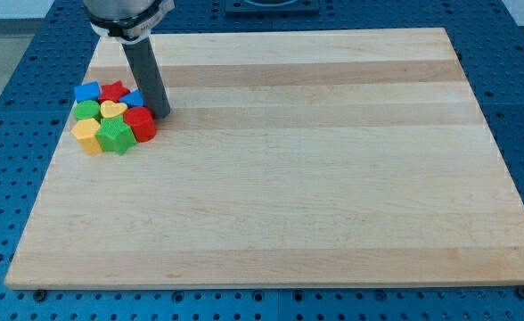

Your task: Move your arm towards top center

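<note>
Camera view shows my arm [124,18] coming down from the view's top left, with its dark rod [146,76] leaning a little, and my tip [162,115] sits on the wooden board [333,178] just right of the red block [140,123]; it is only a rod, with nothing to spread or pinch. Left of the red block sit a yellow heart [111,109], a green block [86,110], a green star-like block [115,137] and a yellow block [86,135]. Above the red block are a red star [113,90], a blue block [87,91] and another blue block [134,97], all huddled together and far from the board's top middle.
</note>
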You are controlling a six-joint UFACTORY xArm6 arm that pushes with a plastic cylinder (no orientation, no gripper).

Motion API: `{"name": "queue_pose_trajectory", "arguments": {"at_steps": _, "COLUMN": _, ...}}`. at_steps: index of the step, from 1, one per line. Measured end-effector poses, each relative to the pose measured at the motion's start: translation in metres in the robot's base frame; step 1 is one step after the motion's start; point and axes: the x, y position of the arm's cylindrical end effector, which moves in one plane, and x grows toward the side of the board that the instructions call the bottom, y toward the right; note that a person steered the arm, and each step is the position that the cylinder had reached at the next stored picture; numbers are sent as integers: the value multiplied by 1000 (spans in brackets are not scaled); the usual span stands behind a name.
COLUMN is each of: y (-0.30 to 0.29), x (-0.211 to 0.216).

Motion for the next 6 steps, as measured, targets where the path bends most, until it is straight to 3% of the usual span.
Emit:
{"name": "queue_pose_trajectory", "arguments": {"at_steps": 2, "y": 14, "x": 0}}
{"name": "queue_pose_trajectory", "arguments": {"at_steps": 3, "y": 76, "x": -11}}
{"name": "queue_pose_trajectory", "arguments": {"at_steps": 4, "y": 140, "x": -58}}
{"name": "queue_pose_trajectory", "arguments": {"at_steps": 5, "y": 144, "x": -115}}
{"name": "queue_pose_trajectory", "arguments": {"at_steps": 6, "y": 74, "x": -146}}
